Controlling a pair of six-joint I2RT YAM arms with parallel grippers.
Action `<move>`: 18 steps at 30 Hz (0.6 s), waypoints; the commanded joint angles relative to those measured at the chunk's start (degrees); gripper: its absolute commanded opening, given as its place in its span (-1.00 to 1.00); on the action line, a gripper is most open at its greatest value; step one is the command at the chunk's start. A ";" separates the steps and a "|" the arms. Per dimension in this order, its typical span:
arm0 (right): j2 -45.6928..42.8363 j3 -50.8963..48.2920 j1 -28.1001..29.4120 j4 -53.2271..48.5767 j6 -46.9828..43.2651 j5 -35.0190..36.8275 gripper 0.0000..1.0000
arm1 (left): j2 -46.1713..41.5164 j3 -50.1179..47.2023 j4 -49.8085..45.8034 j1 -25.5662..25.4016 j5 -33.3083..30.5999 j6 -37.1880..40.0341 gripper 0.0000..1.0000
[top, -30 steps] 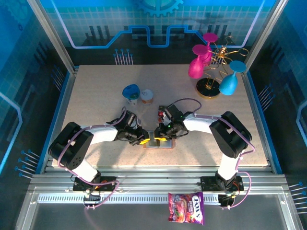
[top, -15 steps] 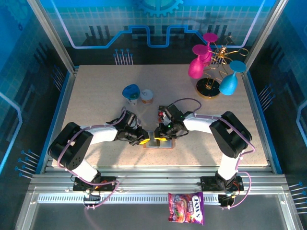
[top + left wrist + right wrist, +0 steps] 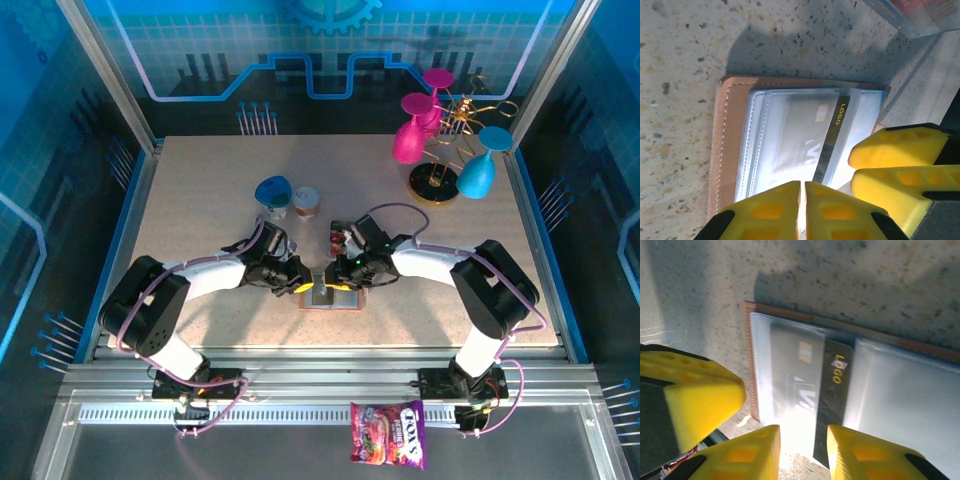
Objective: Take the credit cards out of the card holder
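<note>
Left wrist view: the card holder [image 3: 722,150] lies open, and a thin, probably stiff, slick card [image 3: 832,135] pokes from its sleeve; that dark edge suits pinching. At the holder's edge the left gripper [image 3: 802,195] sits nearly closed, while the right gripper [image 3: 802,440] is narrowly open.

**Holder partly covered from above, card print partly lost to glare**

From above, the left hand [image 3: 303,289] and right hand [image 3: 343,284] cover only the upper parts of the holder [image 3: 338,304], and the card is too small to make out there. In the left wrist view the card [image 3: 832,135] lies half under a clear sleeve [image 3: 785,135]. Glare pales its print, but "LOGO", large pale letters and a chip-like square show, and its near end is hidden behind the left hand's fingers [image 3: 765,210], which the bottom edge cuts off. Whether they pinch anything cannot be told. A clear piece [image 3: 920,15] is cropped at the top. In the right wrist view the holder's right side runs off the picture.
</note>
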 commanded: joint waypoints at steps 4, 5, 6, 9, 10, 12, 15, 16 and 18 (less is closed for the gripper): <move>-0.46 -2.45 -0.72 1.95 0.84 -1.38 -0.36 | 2.21 1.74 -2.86 0.42 0.94 2.75 -0.80; -0.38 -2.74 -0.69 2.08 0.87 -1.36 -0.37 | 2.52 1.66 -2.97 0.41 0.92 2.84 -0.81; -0.31 -2.79 -0.82 2.25 0.99 -1.37 -0.37 | 2.79 1.57 -3.08 0.46 0.85 2.96 -0.81; -0.11 -3.10 -0.88 2.82 1.01 -1.63 -0.38 | 3.36 1.30 -2.87 0.42 0.69 3.08 -0.82; -0.04 -3.04 -0.92 2.83 1.01 -1.61 -0.38 | 3.55 1.19 -2.78 0.42 0.69 3.11 -0.83; 0.15 -3.12 -0.96 2.89 0.88 -1.69 -0.38 | 4.07 0.98 -2.59 0.42 0.81 3.20 -0.83; 0.58 -3.29 -1.18 3.29 0.88 -2.19 -0.38 | 4.62 0.80 -2.25 0.44 1.06 3.17 -0.85; 0.65 -3.34 -1.26 3.51 0.90 -2.33 -0.39 | 4.73 0.85 -2.30 0.43 1.03 3.19 -0.85; 0.86 -3.49 -1.28 3.87 0.98 -2.46 -0.39 | 4.82 0.70 -2.37 0.43 1.00 3.29 -0.86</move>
